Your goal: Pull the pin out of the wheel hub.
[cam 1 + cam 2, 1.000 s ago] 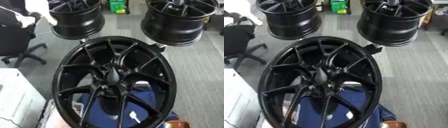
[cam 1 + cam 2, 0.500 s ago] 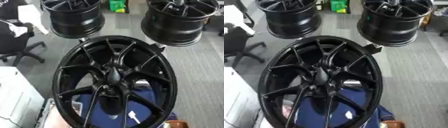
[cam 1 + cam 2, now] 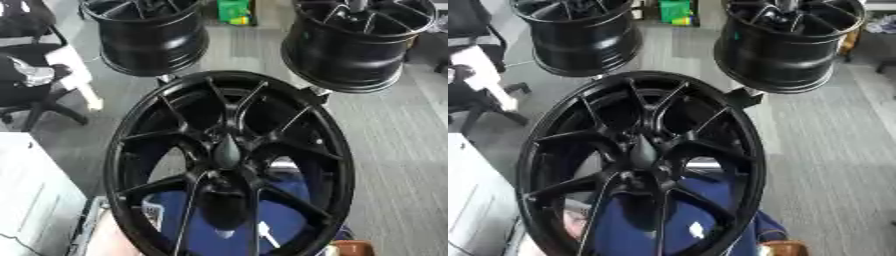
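Grey floor runs under everything, and the big black wheel (image 3: 229, 160) lying face up in the middle serves as the landmark. Nearest, below the wheel's lower rim, a blue surface (image 3: 197, 220) shows through the spokes, likely a cloth or pad for the wheel to rest on, with a small brown thing (image 3: 350, 247) at its lower right. A white cabinet edge (image 3: 35, 200) sits to the wheel's lower left. At the wheel's centre, where the spokes meet, is the wheel hub (image 3: 227, 152), with a dark tapered shape over it; whether that is the pin cannot be made out. The left robot hand shows in both views, open, beside the office chair; the right one is out of view, and whether the pin sits in the hub or is already out cannot be settled. Behind the wheel, two more black rims (image 3: 153, 32) (image 3: 354, 42) stand on posts, apparently stored on display. Left of the wheel, an office chair (image 3: 31, 85) stands apart.
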{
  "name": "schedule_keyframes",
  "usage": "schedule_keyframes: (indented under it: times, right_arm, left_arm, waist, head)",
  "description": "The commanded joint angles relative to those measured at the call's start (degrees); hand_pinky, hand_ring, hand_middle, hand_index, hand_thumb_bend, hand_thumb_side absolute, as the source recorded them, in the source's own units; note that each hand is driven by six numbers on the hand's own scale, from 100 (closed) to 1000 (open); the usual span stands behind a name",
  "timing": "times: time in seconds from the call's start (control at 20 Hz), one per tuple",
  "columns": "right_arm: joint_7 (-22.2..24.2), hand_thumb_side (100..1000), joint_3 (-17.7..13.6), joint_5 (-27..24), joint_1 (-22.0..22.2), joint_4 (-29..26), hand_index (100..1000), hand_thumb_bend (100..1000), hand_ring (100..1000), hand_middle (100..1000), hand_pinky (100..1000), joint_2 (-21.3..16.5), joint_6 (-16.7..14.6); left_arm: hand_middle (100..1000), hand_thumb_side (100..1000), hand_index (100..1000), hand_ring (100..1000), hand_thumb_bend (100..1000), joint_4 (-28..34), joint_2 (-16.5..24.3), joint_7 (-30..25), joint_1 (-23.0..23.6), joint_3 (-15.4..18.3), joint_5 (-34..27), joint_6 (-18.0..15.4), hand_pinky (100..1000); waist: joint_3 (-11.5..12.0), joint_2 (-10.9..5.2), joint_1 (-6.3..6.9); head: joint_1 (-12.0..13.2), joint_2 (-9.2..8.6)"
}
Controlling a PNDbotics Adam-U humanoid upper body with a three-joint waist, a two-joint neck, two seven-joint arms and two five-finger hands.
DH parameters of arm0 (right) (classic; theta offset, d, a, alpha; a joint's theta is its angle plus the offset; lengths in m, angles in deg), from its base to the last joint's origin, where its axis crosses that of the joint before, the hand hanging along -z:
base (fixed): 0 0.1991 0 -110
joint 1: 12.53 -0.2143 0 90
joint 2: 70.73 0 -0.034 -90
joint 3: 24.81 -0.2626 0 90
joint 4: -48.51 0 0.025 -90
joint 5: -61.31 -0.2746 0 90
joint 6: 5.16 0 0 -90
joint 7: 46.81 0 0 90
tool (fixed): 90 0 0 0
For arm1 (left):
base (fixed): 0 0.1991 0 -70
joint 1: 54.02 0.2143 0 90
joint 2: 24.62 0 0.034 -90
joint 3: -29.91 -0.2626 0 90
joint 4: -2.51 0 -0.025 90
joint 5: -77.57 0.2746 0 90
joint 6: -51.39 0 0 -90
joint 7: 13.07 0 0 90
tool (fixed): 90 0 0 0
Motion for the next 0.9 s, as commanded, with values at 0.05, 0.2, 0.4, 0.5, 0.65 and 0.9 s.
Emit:
schedule_keyframes:
  times: [0.05,0.2,0.4,0.5,0.65,0.9]
  right_arm:
    - [-0.3,100,-1.2,-0.2,-0.5,-0.3,828,100,713,771,869,-1.6,-0.1]
    - [-0.4,100,-1.2,-0.2,-0.5,-0.3,828,100,713,771,869,-1.6,-0.1]
    - [-0.5,100,-1.3,-0.3,-0.4,-0.3,828,100,712,771,868,-1.5,-0.2]
    - [-0.6,100,-1.3,-0.3,-0.5,-0.3,828,100,712,771,868,-1.5,-0.4]
    - [-0.5,100,-1.3,-0.4,-0.7,-0.3,828,100,712,771,868,-1.5,-0.7]
    - [-0.2,100,-1.2,-0.4,-1.2,-0.3,828,100,714,771,867,-1.2,-1.3]
  left_arm:
    - [811,520,896,819,529,0.3,1.1,3.5,-0.4,1.9,2.7,1.7,791]
    - [796,523,885,804,509,0.8,0.7,6.4,-0.5,2.0,3.0,2.9,773]
    - [727,501,840,732,429,2.2,0.0,12.2,-1.2,2.6,1.2,3.6,705]
    - [672,521,796,677,368,3.5,-0.5,18.1,-1.8,2.9,-2.4,3.2,660]
    - [633,406,746,639,316,5.7,-1.8,28.3,-3.2,3.0,-9.3,0.7,632]
    - [623,393,737,631,284,9.3,-8.4,40.7,-6.8,2.2,-18.1,-5.2,623]
  waist:
    - [0.0,-0.6,-0.05]
    - [0.0,-0.62,-0.1]
    - [0.0,-0.64,-0.17]
    - [0.0,-0.69,-0.18]
    - [-0.1,-0.79,-0.19]
    - [-0.5,-0.93,-0.45]
  head:
    - [-0.1,-0.45]
    - [-0.1,-0.43]
    - [-0.2,-0.29]
    - [-0.3,-0.28]
    - [-0.3,-0.26]
    - [-0.3,-0.54]
